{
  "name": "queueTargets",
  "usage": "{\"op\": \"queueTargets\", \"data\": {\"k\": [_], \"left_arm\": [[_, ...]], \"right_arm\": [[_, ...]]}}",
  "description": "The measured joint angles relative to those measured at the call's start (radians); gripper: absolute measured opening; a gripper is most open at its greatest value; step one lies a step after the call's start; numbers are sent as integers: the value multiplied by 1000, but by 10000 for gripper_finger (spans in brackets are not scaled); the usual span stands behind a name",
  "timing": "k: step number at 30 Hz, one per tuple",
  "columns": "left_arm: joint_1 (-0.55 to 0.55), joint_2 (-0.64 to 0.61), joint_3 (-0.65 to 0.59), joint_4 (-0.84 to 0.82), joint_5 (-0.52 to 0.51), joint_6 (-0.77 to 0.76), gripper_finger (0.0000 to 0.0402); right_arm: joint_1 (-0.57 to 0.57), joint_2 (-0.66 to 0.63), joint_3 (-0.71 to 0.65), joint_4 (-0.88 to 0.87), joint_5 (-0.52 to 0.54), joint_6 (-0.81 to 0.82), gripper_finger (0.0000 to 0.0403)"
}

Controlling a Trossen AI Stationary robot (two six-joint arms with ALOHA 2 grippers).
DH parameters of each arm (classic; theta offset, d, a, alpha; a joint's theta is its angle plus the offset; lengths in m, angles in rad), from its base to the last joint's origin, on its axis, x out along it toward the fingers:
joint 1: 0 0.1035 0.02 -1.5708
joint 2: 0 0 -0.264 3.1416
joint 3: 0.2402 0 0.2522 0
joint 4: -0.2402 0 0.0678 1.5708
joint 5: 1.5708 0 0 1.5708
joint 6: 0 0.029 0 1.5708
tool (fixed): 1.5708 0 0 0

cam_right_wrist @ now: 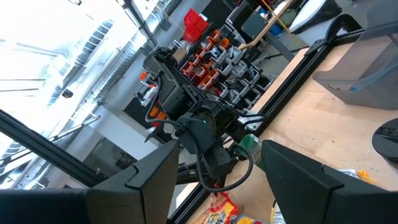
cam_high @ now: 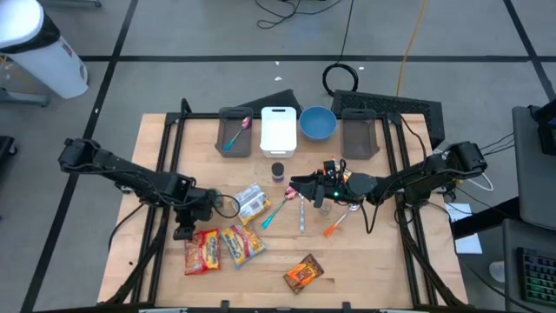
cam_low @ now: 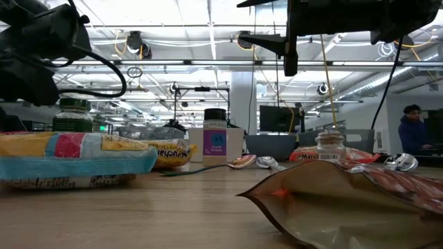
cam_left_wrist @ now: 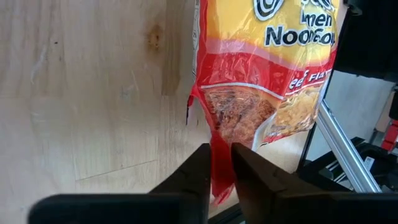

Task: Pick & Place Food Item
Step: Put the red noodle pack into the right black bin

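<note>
Tabletop (cam_left_wrist: 81, 93) noodle packet (cam_left_wrist: 261, 74) between fingers (cam_left_wrist: 193, 180)

Glossy plastic noodle pkt (cam_left_wrist: 261, 81) on smooth pale wood table (cam_left_wrist: 87, 99) w/ knot.

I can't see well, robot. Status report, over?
Left tool shut on noodle packet edge. Right tool open, hovering mid-table. Nothing in the way.

Noodle packets (cam_low: 69, 160), spoons (cam_low: 242, 162), jar (cam_low: 330, 143) on table (cam_low: 173, 214)
</note>
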Motion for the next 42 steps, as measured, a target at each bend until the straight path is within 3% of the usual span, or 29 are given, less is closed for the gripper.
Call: {"op": "queueTargets", "data": {"k": [10, 16, 31, 42], "left_arm": [[33, 0, 0, -1, -14, 21, 5], [79, 0, 0, -5, 11, 47, 23], [116, 0, 2, -41, 139, 37, 6], [113, -84, 176, -157, 115, 48, 4]], "right_arm": [[0, 0, 0, 0, 0, 0, 224], [0, 0, 0, 0, 0, 0, 224], [0, 0, 0, 0, 0, -3, 224], [0, 0, 0, 1, 0, 4, 224]]}}
